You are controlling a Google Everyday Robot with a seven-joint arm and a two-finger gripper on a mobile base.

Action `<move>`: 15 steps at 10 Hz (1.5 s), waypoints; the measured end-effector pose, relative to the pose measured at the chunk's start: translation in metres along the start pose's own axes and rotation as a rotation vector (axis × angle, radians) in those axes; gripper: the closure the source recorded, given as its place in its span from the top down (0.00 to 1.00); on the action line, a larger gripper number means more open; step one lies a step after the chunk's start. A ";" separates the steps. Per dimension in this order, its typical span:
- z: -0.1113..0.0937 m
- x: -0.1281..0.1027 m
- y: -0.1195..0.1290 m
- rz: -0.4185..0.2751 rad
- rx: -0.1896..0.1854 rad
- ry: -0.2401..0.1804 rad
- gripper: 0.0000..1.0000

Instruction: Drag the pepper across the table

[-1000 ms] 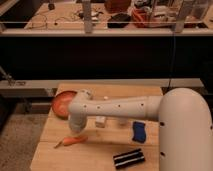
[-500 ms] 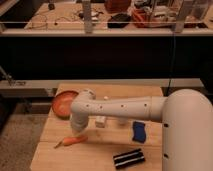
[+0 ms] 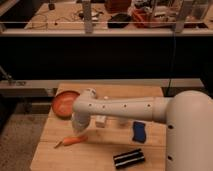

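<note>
The pepper point(image 3: 72, 141), small, slender and orange with a thin stem tip pointing left, lies on the light wooden table point(image 3: 100, 157) near its front left. My white arm reaches from the right across the table. The gripper point(image 3: 80, 132) points down at the arm's left end, right above the thick right end of the pepper. The arm's housing hides the fingers.
A round orange bowl point(image 3: 65, 102) sits at the table's back left. A small white object point(image 3: 101, 121) stands behind the arm. A blue object point(image 3: 139, 131) and a black ribbed item point(image 3: 129, 158) lie to the right front. A pale shelf rail runs behind.
The arm and gripper have shifted slightly; the pepper stays in about the same spot on the table.
</note>
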 end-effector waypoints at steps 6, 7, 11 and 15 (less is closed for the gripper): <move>-0.001 -0.031 -0.012 -0.013 -0.002 -0.125 0.75; 0.002 -0.035 -0.014 -0.009 -0.014 -0.124 0.80; 0.013 -0.033 -0.015 0.057 -0.055 -0.152 0.80; 0.025 -0.035 -0.015 0.087 -0.102 -0.155 0.80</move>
